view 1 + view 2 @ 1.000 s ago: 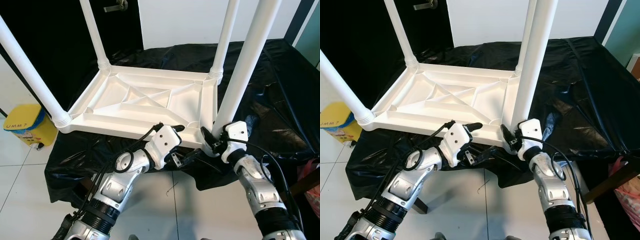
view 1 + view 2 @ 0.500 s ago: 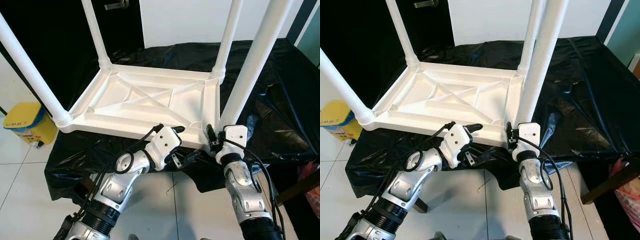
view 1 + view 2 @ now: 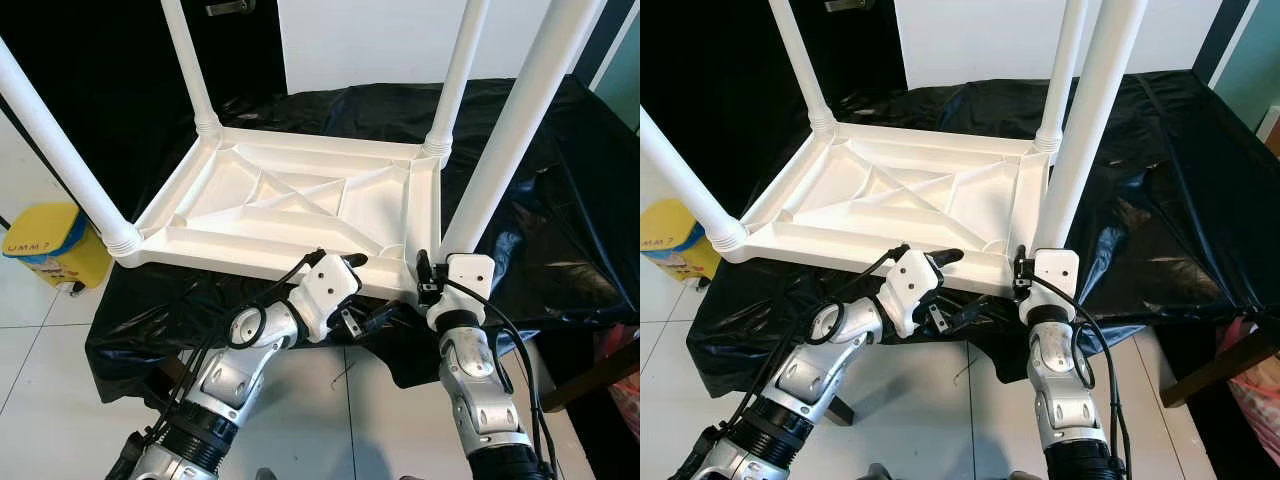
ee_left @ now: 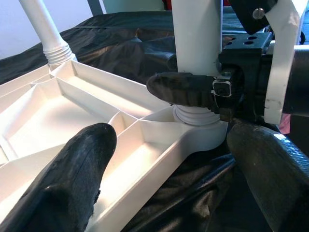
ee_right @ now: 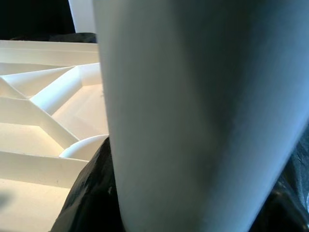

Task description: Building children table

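Children's table: one white plastic table (image 3: 300, 205) lies upside down on a surface draped in black plastic sheeting (image 3: 560, 200), ribbed underside facing up.
Legs: four white tubular legs. Far-left leg (image 3: 190, 70), far-right leg (image 3: 455, 75) and near-left leg (image 3: 60, 150) stand in their corner sockets; the near-right leg (image 3: 510, 130) stands at the near-right corner socket, leaning slightly.
Right tool: one, the right tool (image 3: 1025, 268), at the base of the near-right leg, with a black finger (image 4: 186, 89) lying against the leg just above the threaded collar; it appears clamped on the leg. The right wrist view has the leg pressed close to the lens.
Left tool: one, the left tool (image 3: 350, 290), at the near edge of the upturned table, fingers (image 4: 72, 179) apart, one above the rim and one below it, just beside the right tool.
Other things: one yellow bin (image 3: 55, 245) on the tiled floor (image 3: 40, 400) past the near-left corner.
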